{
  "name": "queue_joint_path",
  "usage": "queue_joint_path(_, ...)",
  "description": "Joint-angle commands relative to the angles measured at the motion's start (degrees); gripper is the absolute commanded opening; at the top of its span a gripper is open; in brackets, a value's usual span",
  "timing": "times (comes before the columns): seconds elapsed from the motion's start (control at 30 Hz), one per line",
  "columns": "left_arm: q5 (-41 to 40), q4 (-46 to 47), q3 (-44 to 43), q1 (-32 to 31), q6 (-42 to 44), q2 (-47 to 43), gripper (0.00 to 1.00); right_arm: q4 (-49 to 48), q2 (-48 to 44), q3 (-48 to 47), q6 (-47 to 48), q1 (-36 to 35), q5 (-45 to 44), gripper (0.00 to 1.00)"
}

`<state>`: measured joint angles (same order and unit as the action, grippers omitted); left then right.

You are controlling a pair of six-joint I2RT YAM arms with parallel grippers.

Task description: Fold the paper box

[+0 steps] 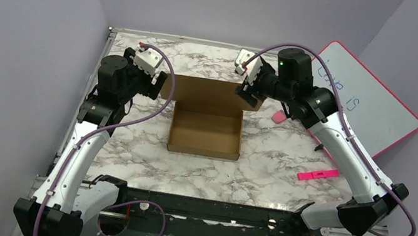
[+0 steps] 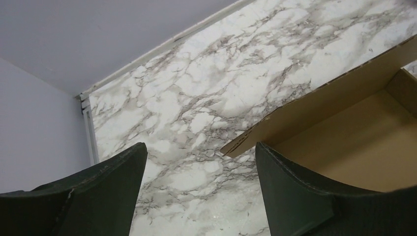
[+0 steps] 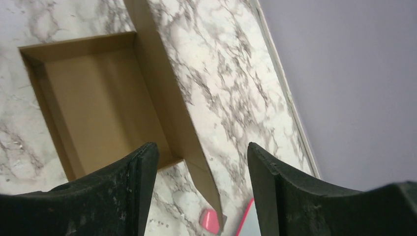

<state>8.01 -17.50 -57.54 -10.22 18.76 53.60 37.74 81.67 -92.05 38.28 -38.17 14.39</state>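
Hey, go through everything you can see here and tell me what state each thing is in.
Paper box: sides folded up into a tray, lid flap raised, not closed.
Left gripper: open, holding nothing.
Right gripper: open, holding nothing.
Whiteboard: written on, propped at an angle.
Pink marker: lying flat.
Small pink block: lying flat, partly hidden by the right arm.

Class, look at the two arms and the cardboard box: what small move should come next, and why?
Probably tip the lid flap forward and down over the paper box. The box's walls already stand, the flap is upright along the far side, and the left fingers and right fingers are spread open at the flap's two ends, gripping nothing.
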Motion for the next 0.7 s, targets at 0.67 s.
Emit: queue_joint_path(0.67,36.6,-13.3,-12.9,11.2,17.8,18.1,0.74,-6.1,-1.8,13.5,5.2,15.8,10.3,0.58)
